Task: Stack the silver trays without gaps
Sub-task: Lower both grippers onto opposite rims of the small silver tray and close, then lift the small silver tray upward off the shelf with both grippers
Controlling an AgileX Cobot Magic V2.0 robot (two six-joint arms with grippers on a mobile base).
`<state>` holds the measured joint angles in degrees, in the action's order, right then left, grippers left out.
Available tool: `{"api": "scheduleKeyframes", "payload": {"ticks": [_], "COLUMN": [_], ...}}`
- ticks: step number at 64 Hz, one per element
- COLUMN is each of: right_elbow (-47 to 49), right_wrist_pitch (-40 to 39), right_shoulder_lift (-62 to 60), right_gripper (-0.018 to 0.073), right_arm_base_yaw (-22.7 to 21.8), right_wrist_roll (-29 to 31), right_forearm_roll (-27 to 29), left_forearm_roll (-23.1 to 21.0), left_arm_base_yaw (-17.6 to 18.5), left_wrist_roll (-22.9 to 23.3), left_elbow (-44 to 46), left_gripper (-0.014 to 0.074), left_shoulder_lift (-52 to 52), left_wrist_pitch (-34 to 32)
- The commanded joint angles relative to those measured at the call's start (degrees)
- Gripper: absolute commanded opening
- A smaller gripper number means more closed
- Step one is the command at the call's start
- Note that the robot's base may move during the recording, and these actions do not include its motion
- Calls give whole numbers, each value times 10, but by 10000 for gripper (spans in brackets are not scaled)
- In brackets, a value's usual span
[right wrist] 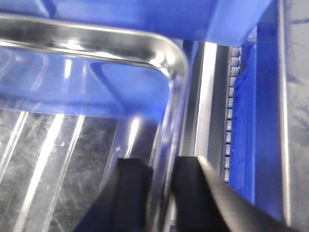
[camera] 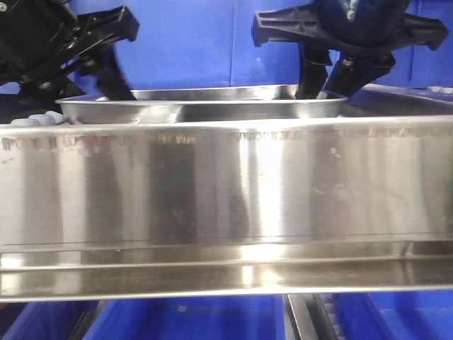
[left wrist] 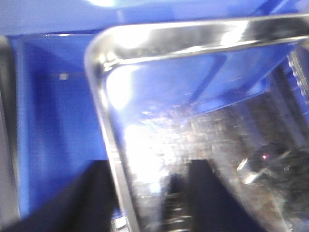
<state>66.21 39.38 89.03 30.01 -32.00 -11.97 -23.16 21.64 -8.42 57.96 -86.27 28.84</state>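
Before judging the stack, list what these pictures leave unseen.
- Front view: the steel rail hides everything beneath the silver tray, so stack gaps cannot be judged.
- Left wrist view: blur hides whether the left gripper is clamping the rim.
- Right wrist view: the frame cuts off the tray's left part.

1 silver tray (camera: 202, 108), l gripper (camera: 113, 85), r gripper (camera: 327, 81), 1 steel rail (camera: 226, 191), 3+ blue bins (camera: 191, 315)

A shiny, scratched silver tray (camera: 202, 108) lies level, open side up.
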Motion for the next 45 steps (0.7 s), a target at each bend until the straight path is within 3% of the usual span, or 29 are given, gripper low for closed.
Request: {"api": "scheduleKeyframes", "payload": {"ticks": [1, 7, 20, 27, 35, 40, 45], "right_elbow": [5, 5, 5, 5, 5, 5, 5], "right_wrist_pitch": [-9, -4, 7, 7, 7, 7, 8], "right_shoulder_lift": [2, 7, 23, 24, 24, 24, 24], "right_gripper": [59, 69, 211, 211, 122, 21, -74], "right_arm_base_yaw": [1, 1, 1, 1, 1, 1, 1], "right_wrist_roll": [0, 0, 0, 0, 0, 0, 0], "right_forearm_roll": [-2, -2, 3, 4, 4, 4, 4], "left_forearm_roll": [-2, -2, -2, -2, -2, -2, -2], "left_arm_base_yaw": [2, 2, 2, 2, 2, 2, 2], "left_wrist_roll": [1, 1, 1, 1, 1, 1, 1], "left_elbow": [3, 3, 3, 3, 3, 3, 3], "left_gripper": [123, 133, 227, 221, 206, 134, 4], "left_shoulder_lift": [-2, -2, -4, -4, -4, -4, -4], "left_wrist_pitch": [5, 10, 22, 22, 19, 15, 14]}}
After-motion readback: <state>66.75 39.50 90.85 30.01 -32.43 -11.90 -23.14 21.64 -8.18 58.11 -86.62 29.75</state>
